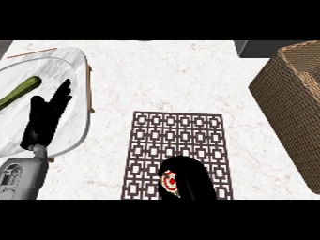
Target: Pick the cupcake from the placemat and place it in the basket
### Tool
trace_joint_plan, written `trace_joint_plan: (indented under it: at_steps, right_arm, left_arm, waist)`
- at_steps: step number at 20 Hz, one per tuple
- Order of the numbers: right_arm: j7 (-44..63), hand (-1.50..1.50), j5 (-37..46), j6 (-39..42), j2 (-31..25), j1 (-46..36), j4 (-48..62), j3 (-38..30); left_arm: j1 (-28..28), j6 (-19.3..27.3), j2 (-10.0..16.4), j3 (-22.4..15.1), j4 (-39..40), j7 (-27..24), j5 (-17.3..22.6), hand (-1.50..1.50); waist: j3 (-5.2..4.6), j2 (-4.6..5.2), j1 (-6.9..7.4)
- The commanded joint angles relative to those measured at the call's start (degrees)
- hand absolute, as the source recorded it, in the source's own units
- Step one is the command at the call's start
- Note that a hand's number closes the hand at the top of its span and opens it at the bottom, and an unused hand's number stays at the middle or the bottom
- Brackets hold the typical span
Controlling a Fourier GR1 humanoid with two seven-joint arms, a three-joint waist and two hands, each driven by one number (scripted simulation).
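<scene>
Low on the placemat (pixel 176 136), the right robot hand (pixel 192 180) curls round the cupcake (pixel 169 180); the basket (pixel 297 112) lies rightward.

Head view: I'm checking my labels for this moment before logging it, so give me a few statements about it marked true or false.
1. The basket stands at the view's right, off the placemat. True.
2. The cupcake already sits in the basket. False: the cupcake is at the placemat's near end, with the right hand curled round it.
3. The left hand shows over the plate with its fingers straight. True.
4. The green vegetable lies on the placemat. False: the green vegetable lies on the plate, at the view's left.
</scene>
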Motion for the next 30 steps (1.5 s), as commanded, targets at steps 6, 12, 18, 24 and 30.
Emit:
trace_joint_plan:
  at_steps: [6, 12, 18, 24, 30]
  right_arm:
    - [5.3, 1.5, 7.3, 9.9, -4.9, -4.2, -1.0, -0.8]
    - [6.7, 1.5, 9.5, 24.5, -12.2, -10.4, 3.4, -2.6]
    - [7.5, 1.5, 1.8, 29.1, -8.4, -8.9, -13.1, -8.2]
    - [12.2, 1.5, -5.1, 29.3, -1.1, -7.9, -28.5, -10.9]
    - [27.6, 1.5, -12.2, 35.2, 1.5, -17.5, -45.0, -17.7]
  left_arm:
    - [1.9, -1.1, 0.7, 1.2, -1.6, -0.7, 0.2, 0.0]
    - [2.2, -0.5, -0.5, -0.2, -2.6, 0.4, -0.6, 0.0]
    - [3.8, 1.3, -2.4, -1.4, -3.9, 0.5, -2.3, 0.0]
    - [3.0, 0.0, -1.7, -0.2, -1.3, -1.0, -1.3, 0.0]
    - [2.2, -0.7, -1.0, 0.7, -2.3, 0.4, -0.3, 0.0]
  waist:
    - [-0.06, -0.01, -0.02]
    - [-0.08, -0.03, 0.24]
    - [0.0, -0.09, -0.12]
    - [-0.03, -0.14, -0.8]
    - [-0.1, -0.16, -0.15]
